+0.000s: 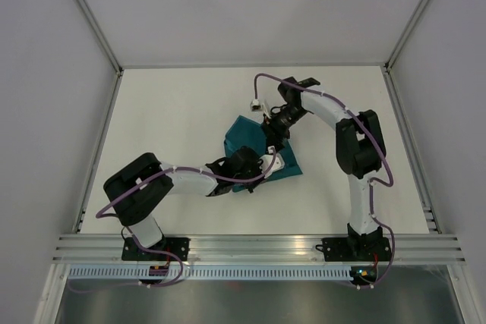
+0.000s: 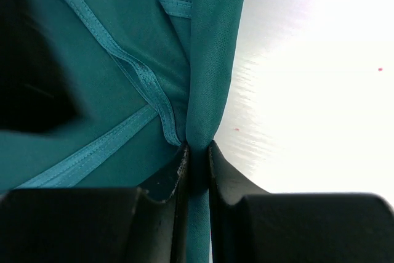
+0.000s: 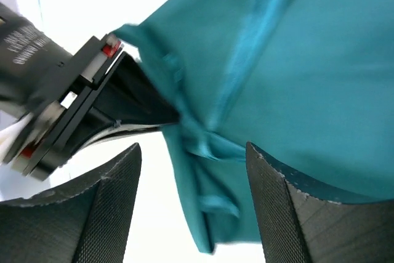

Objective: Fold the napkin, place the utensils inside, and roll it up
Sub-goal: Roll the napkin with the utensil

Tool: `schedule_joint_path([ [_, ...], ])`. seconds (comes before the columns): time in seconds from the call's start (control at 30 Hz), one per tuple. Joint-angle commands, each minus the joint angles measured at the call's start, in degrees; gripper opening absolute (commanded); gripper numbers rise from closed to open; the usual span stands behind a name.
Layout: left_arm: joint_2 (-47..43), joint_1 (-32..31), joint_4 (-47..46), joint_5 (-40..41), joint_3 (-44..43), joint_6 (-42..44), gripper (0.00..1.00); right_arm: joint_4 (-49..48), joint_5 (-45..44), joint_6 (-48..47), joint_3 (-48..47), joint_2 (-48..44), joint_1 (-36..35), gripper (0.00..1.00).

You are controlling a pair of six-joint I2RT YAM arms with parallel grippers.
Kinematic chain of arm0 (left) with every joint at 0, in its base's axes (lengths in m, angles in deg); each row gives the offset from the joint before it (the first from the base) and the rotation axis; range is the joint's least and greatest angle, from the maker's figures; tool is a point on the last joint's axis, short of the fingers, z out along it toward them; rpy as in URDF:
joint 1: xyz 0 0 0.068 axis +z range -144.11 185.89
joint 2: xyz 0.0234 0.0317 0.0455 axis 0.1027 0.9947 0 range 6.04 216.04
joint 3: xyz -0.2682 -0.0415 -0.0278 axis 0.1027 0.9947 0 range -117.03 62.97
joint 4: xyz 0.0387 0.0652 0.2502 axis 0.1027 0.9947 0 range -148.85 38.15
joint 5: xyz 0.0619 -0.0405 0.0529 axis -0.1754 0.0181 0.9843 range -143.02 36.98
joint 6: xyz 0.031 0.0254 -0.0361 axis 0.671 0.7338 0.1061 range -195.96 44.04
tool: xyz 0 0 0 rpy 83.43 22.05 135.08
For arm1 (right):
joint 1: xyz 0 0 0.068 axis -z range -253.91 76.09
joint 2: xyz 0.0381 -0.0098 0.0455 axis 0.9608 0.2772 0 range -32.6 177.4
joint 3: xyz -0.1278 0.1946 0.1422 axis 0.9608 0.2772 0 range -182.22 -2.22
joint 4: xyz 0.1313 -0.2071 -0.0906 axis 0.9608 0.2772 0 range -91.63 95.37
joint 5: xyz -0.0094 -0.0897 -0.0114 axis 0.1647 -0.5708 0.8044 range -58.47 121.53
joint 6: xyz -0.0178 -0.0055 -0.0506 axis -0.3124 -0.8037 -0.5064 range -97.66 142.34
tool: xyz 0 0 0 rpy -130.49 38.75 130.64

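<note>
The teal napkin point(image 1: 244, 133) lies bunched in the middle of the table between both arms. My left gripper point(image 1: 263, 165) is shut on a fold of the napkin point(image 2: 209, 60), the cloth pinched tight between its dark fingers point(image 2: 231, 177). My right gripper point(image 1: 272, 137) hovers just over the napkin point(image 3: 308, 60) with its jaws wide open. A loose hemmed corner hangs between its textured fingers point(image 3: 108, 207) without touching them. In the right wrist view the left gripper point(image 3: 74, 109) holds the cloth's edge. The utensils are out of view.
White table point(image 1: 175, 111) enclosed by pale walls with aluminium frame posts point(image 1: 91, 13). A rail point(image 1: 258, 246) runs along the near edge by the arm bases. A small white-grey part point(image 1: 257, 102) hangs on the right arm's purple cable.
</note>
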Motion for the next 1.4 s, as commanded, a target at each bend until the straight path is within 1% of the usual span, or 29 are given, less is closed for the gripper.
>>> schedule_joint_path([
  [0.0, 1.71, 1.62, 2.39, -10.55, 1.92, -6.96, 0.02, -11.60, 1.57, 9.69, 1.63, -7.96, 4.18, 0.74],
  [0.07, 2.06, 2.51, 2.91, -13.01, 1.05, -8.20, 0.02, -15.11, 2.09, 10.41, 2.86, -9.91, 7.15, 0.74],
  [0.17, 3.55, 4.18, 7.03, -16.80, -1.77, -9.34, 0.02, -21.27, 2.10, 10.42, 8.38, -15.53, 10.59, 0.74],
  [0.2, 3.99, 4.79, 7.75, -18.28, -2.30, -9.52, 0.02, -23.37, 1.75, 10.42, 12.84, -17.28, 11.21, 0.74],
  [0.23, 4.17, 5.06, 8.27, -19.08, -3.17, -9.78, 0.02, -27.31, 0.18, 10.16, 15.23, -20.78, 11.83, 0.74],
  [0.27, 4.35, 5.49, 8.80, -20.48, -3.44, -9.96, 0.02, -29.00, -0.88, 9.63, 17.61, -22.56, 12.35, 0.75],
  [0.3, 4.43, 6.46, 9.16, -21.80, -3.79, -10.66, 0.02, -30.50, -1.85, 9.10, 22.15, -24.31, 12.36, 0.75],
  [0.33, 4.70, 6.81, 9.25, -23.64, -4.14, -11.01, 0.02, -33.21, -2.29, 8.58, 24.38, -27.64, 12.27, 0.75],
  [0.37, 5.31, 7.69, 9.86, -26.10, -4.41, -11.62, 0.02, -33.76, -2.65, 6.40, 28.23, -30.89, 12.27, 0.74],
  [0.4, 5.31, 8.13, 10.04, -27.25, -4.67, -11.89, 0.02, -34.20, -2.65, 5.24, 30.09, -30.92, 12.27, 0.74],
  [0.47, 6.36, 8.84, 10.65, -29.27, -5.46, -12.33, 0.02, -35.78, -1.95, 1.91, 35.52, -36.00, 12.36, 0.74],
  [0.5, 6.89, 9.45, 11.70, -31.81, -5.81, -12.42, 0.02, -36.22, -1.77, 0.93, 37.39, -39.41, 12.27, 0.73],
  [0.6, 9.70, 9.98, 14.86, -35.86, -8.62, -12.68, 0.02, -38.07, -1.42, -2.92, 43.53, -45.22, 11.66, 0.73],
  [0.67, 11.98, 10.24, 18.46, -36.66, -11.26, -12.25, 0.02, -39.91, -2.99, -3.73, 48.01, -47.79, 9.03, 0.73],
  [0.7, 12.60, 10.33, 19.26, -37.63, -11.96, -12.25, 0.02, -41.31, -6.48, -3.47, 49.78, -49.19, 7.80, 0.73],
  [0.73, 13.13, 10.42, 20.83, -37.98, -13.19, -12.25, 0.02, -44.72, -8.78, -3.30, 51.63, -51.82, 6.22, 0.73],
  [0.77, 14.44, 10.51, 21.72, -38.51, -13.72, -12.16, 0.02, -46.58, -11.67, -3.21, 55.39, -53.06, 2.20, 0.73],
  [0.8, 14.98, 10.68, 22.42, -39.30, -14.34, -12.16, 0.02, -48.42, -15.97, -3.12, 57.34, -55.25, 0.16, 0.73],
  [0.83, 15.59, 10.77, 23.39, -39.65, -15.56, -12.16, 0.02, -51.66, -18.36, -2.94, 59.01, -56.05, -3.95, 0.74],
  [0.87, 16.03, 10.86, 24.70, -40.27, -16.01, -12.24, 0.02, -52.91, -20.12, -2.86, 61.64, -56.67, -5.82, 0.74],
  [0.9, 16.73, 10.95, 25.41, -40.79, -16.53, -12.33, 0.02, -53.80, -23.10, -3.03, 62.53, -57.02, -7.40, 0.74],
  [0.93, 17.00, 10.95, 25.77, -40.71, -17.15, -12.33, 0.02, -55.20, -24.17, -3.21, 63.24, -56.94, -9.94, 0.73],
  [1.07, 18.06, 11.21, 28.31, -41.06, -19.09, -12.68, 0.02, -57.49, -28.31, -3.47, 65.61, -55.89, -13.65, 0.73],
  [1.27, 18.14, 11.30, 29.11, -40.80, -20.41, -12.68, 0.02, -60.66, -33.49, -3.21, 67.99, -54.39, -18.40, 0.73],
  [1.33, 18.15, 11.30, 29.20, -40.62, -20.67, -12.68, 0.02, -61.18, -34.37, -3.03, 68.08, -53.51, -19.71, 0.72],
  [1.37, 18.41, 11.39, 29.20, -40.54, -20.76, -12.68, 0.02, -61.27, -34.90, -2.94, 68.34, -53.16, -20.07, 0.68],
])
